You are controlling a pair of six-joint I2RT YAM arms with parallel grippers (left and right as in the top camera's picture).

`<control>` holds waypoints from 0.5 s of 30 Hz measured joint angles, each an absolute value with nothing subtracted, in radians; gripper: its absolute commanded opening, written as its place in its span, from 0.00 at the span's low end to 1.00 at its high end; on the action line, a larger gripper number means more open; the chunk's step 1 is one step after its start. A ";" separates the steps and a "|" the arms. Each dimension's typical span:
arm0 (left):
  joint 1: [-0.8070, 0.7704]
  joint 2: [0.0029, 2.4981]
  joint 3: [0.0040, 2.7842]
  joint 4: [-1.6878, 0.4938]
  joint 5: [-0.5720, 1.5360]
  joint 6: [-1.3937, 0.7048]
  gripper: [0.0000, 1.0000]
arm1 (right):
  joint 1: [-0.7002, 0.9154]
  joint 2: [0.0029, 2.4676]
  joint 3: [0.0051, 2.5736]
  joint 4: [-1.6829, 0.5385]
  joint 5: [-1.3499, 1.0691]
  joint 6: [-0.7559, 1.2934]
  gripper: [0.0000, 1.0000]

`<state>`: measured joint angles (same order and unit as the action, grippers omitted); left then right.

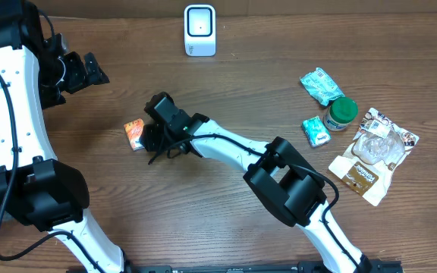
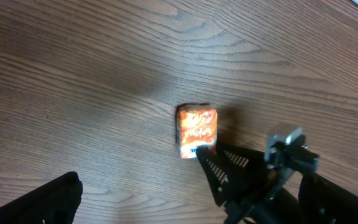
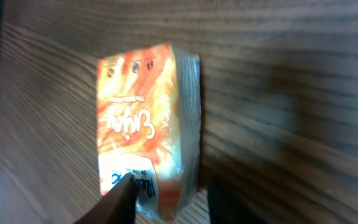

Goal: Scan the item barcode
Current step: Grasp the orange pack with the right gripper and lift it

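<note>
Right wrist view: a small orange packet (image 3: 145,124) lies flat on the table (image 3: 291,93). The right gripper (image 1: 152,142) is partly parted at its edge, and I cannot tell whether it has a grip. The packet is probably light, soft and crinkly; pinch its sides. The left gripper (image 1: 89,70) gapes empty.

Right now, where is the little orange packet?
Overhead, the small orange packet lies left of centre on the wooden table, at the tips of the right end effector.

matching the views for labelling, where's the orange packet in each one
overhead: packet left of centre, beside the right gripper.
left wrist: packet near the centre.
right wrist: packet fills the middle.
shared landmark: the right gripper, right by the packet in all three.
</note>
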<state>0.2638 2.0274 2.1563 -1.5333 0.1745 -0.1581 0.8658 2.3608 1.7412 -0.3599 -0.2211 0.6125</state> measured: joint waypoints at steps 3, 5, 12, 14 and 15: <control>0.264 2.027 2.156 -1.533 0.175 -0.158 1.00 | 0.873 2.365 1.741 -0.364 -0.218 0.595 0.04; 0.264 2.027 2.156 -1.533 0.175 -0.158 1.00 | 0.875 2.365 1.742 -0.368 -0.223 0.590 0.04; 0.264 2.027 2.156 -1.533 0.175 -0.158 0.99 | 0.838 2.356 1.771 -0.505 -0.316 0.581 0.04; 0.264 2.027 2.156 -1.533 0.175 -0.158 1.00 | 0.805 2.339 1.774 -0.575 -0.352 0.574 0.04; 0.264 2.027 2.156 -1.534 0.175 -0.158 0.99 | 0.779 2.323 1.774 -0.638 -0.393 0.564 0.04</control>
<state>0.2638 2.0274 2.1563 -1.5337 0.1745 -0.1581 0.7792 2.3230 1.7737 -0.6376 -0.3927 0.5640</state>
